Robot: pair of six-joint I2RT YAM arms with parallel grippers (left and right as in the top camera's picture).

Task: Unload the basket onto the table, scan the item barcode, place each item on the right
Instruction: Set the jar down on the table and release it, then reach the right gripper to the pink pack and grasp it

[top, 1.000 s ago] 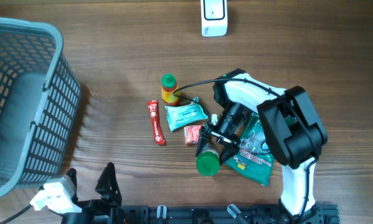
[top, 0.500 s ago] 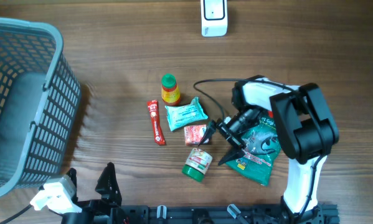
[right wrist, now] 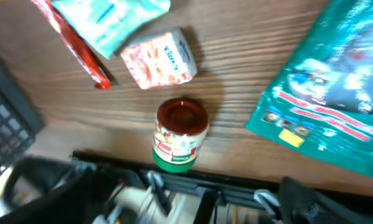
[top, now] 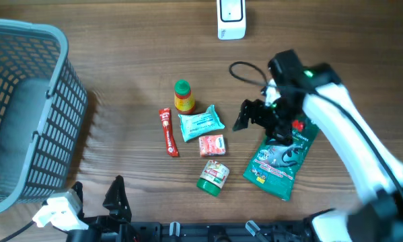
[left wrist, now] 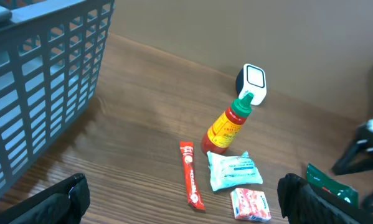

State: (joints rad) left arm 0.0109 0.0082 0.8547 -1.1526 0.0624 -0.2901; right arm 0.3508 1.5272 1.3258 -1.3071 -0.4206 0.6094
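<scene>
My right gripper (top: 251, 115) hangs wide and empty over the middle of the worktop (top: 120, 60), between the wipes pack (top: 201, 124) and the green bag (top: 280, 161). The jar (top: 213, 177) lies on its side near the near edge, its green lid toward that edge, and the pink pack (top: 212, 144) lies just beyond it. The scanner (top: 231, 19) stands at the far edge, well apart from everything else. My left gripper (top: 97, 195) waits wide and empty at the near edge, toward the left corner.

I take the step in hand to be picking an item to show the scanner, and the jar looks likeliest. I'd come down across its round body near the lid end, leaving the label bare, and close gently, since it can roll. I cannot tell where its barcode sits, so I'd expect to turn it at the scanner.

The near edge is close behind the jar. The wood between the sauce bottle (top: 182, 96) and the right edge lies open toward the scanner. The basket (top: 53, 101) at the left edge is far off.
</scene>
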